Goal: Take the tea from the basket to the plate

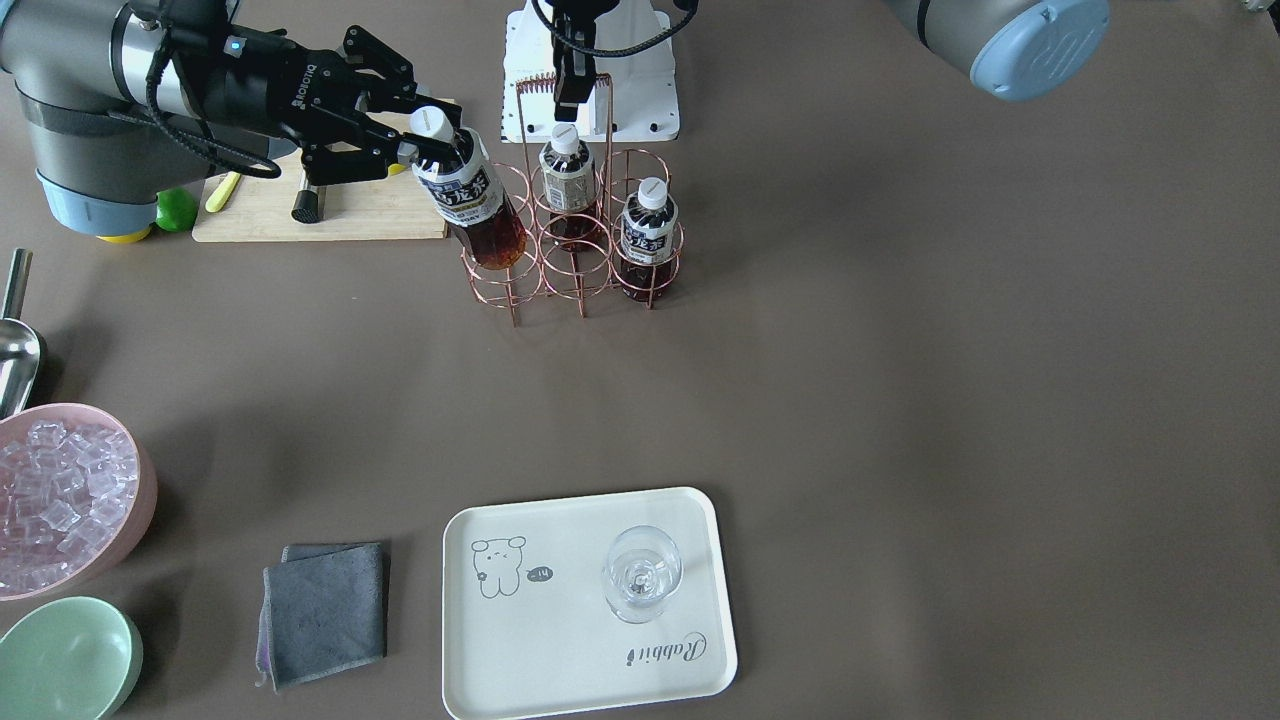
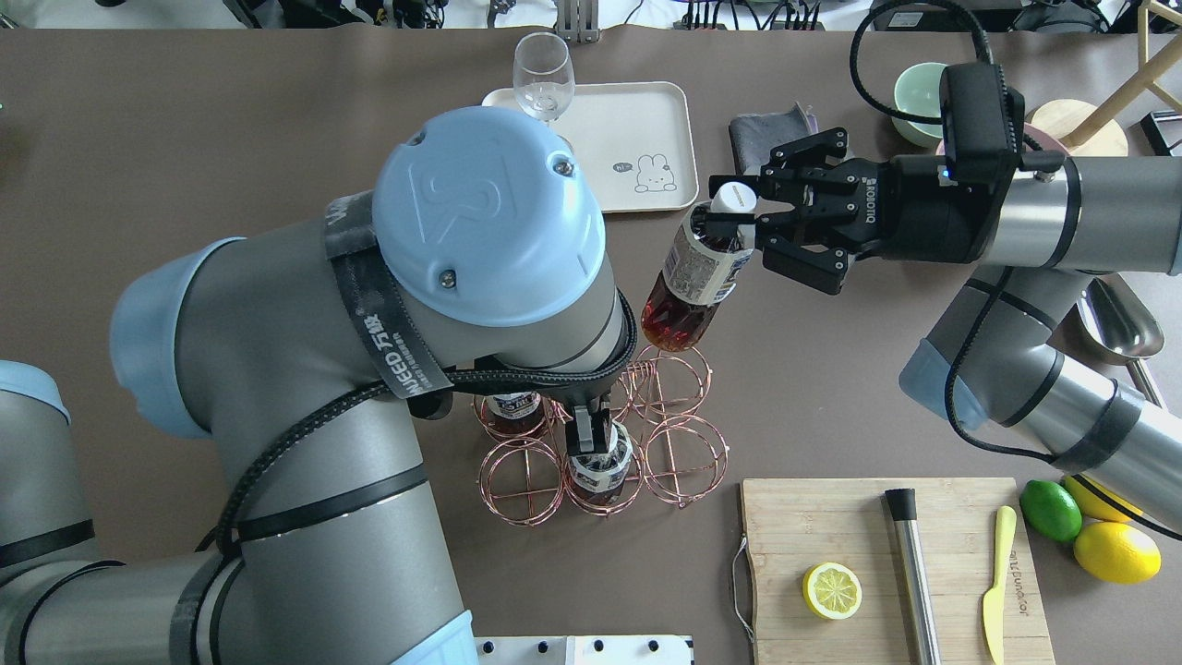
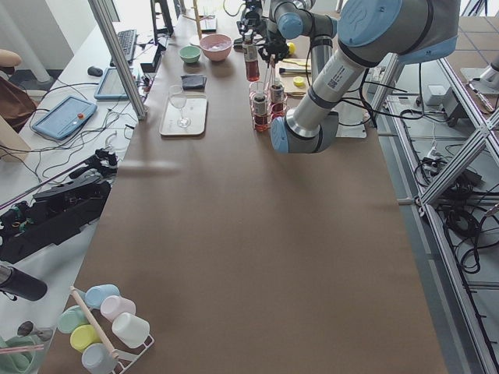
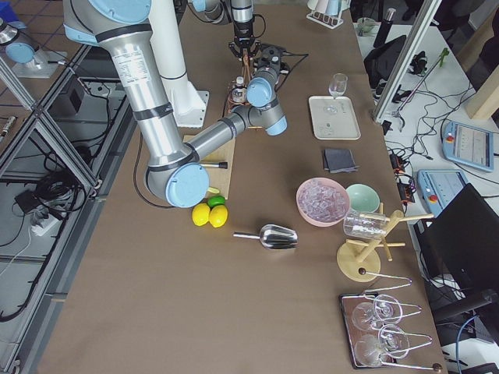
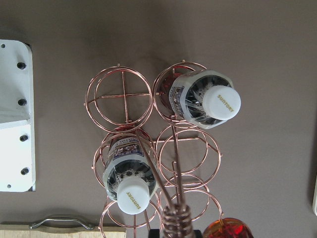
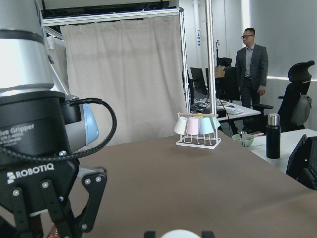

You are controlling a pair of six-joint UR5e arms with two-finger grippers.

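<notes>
Copper wire basket [image 1: 590, 262] stands at upper centre of the front-facing view, two bottles [image 1: 567, 180] upright in its cells. We see the right gripper [image 1: 425, 140] pinched narrow on the neck of the tea [image 1: 470, 195], which hangs tilted over the basket's left corner cell. The left gripper [image 1: 570, 95] grips the basket's handle [image 1: 538, 85]. The plate [image 1: 560, 660], lower centre, bears a wine glass [image 1: 641, 575], well apart from the tea.

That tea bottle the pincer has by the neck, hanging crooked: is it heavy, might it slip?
Probably fairly heavy for its size: dark drink fills the tea bottle below the label. It hangs tilted above the basket from the right pincer, gripped just under the cap, so it may swing. Smooth plastic might slip; it looks stiff, hardly fragile.
</notes>
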